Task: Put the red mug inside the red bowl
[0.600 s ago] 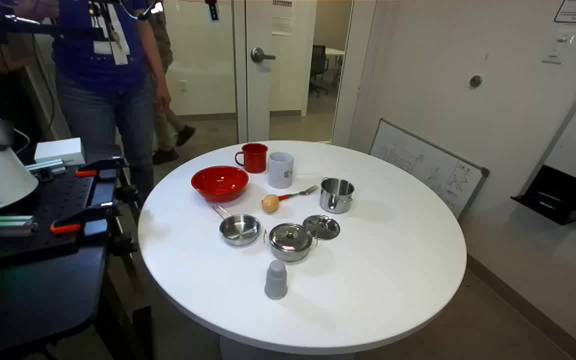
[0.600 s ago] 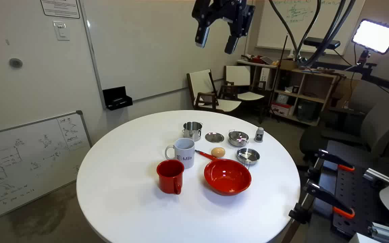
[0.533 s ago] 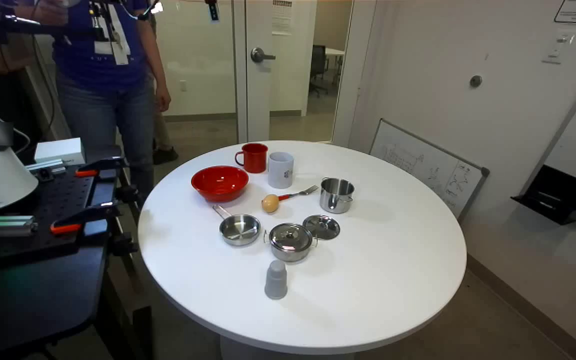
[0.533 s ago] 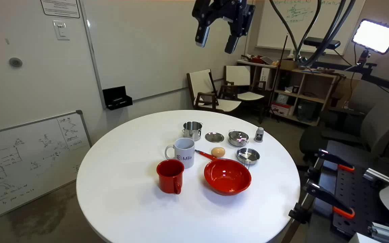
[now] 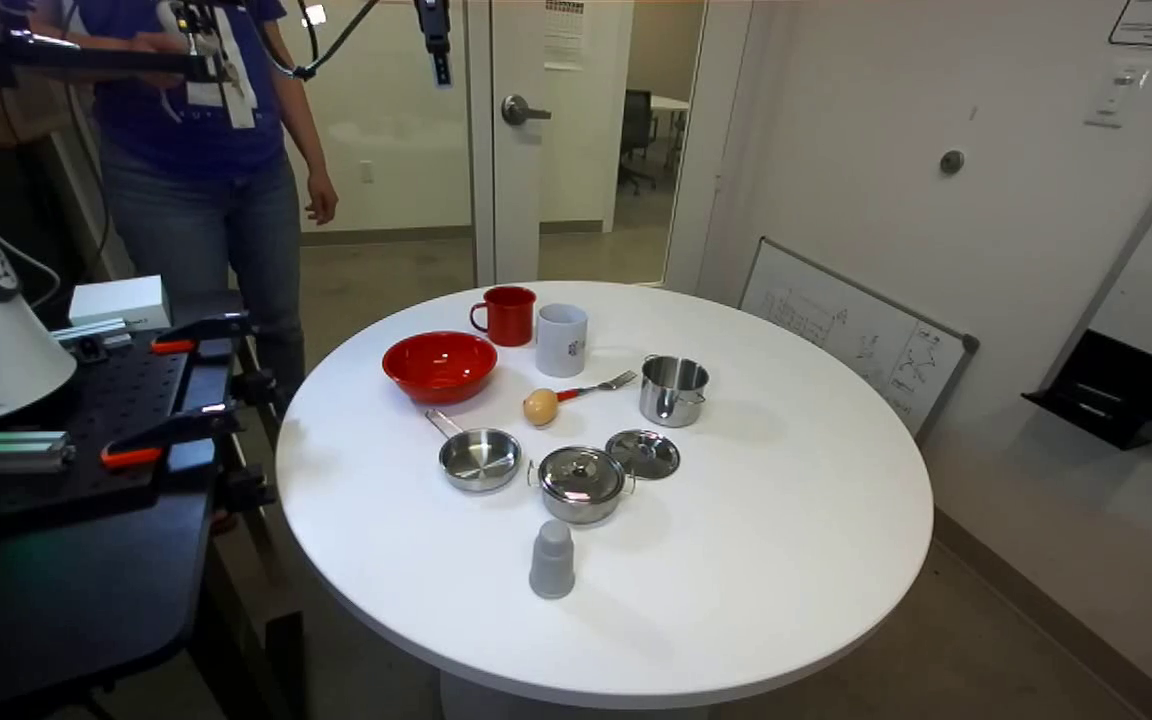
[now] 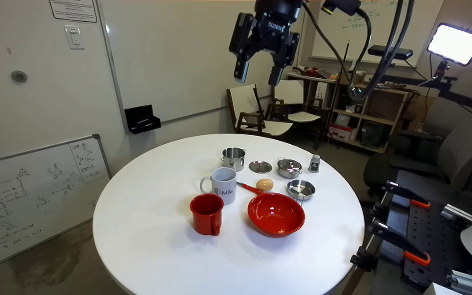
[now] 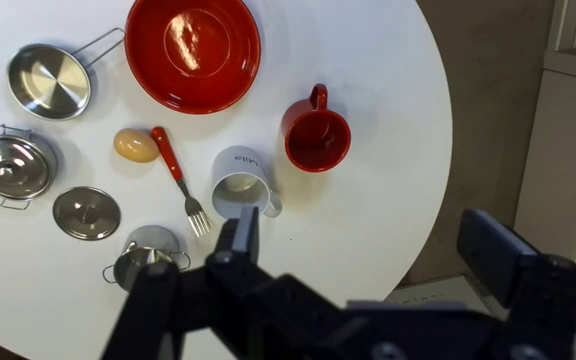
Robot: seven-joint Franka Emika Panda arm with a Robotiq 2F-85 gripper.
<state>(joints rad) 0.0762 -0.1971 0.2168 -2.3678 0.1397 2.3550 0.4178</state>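
Note:
The red mug [image 5: 511,320] stands upright on the white table, also seen in an exterior view [image 6: 206,217] and in the wrist view [image 7: 317,137]. The wide red bowl [image 5: 440,368] sits beside it with nothing in it; it shows too in an exterior view [image 6: 276,215] and in the wrist view [image 7: 193,55]. My gripper [image 6: 257,81] hangs high above the table, fingers pointing down, open and empty. In the wrist view the gripper [image 7: 360,220] has its fingers wide apart, with the red mug above the gap. Only part of it shows in an exterior view [image 5: 439,65].
A pale grey mug [image 6: 224,186] stands close to the red mug. A fork [image 7: 173,165], an egg [image 7: 136,145], a small pan [image 5: 480,460], a lidded pot [image 5: 581,485], a loose lid [image 5: 643,455], a steel pot [image 5: 674,390] and a grey shaker [image 5: 553,560] share the table.
My gripper has come down and more of it shows in both exterior views. It stays open. The mug and bowl have not moved. The person behind has shifted a little.

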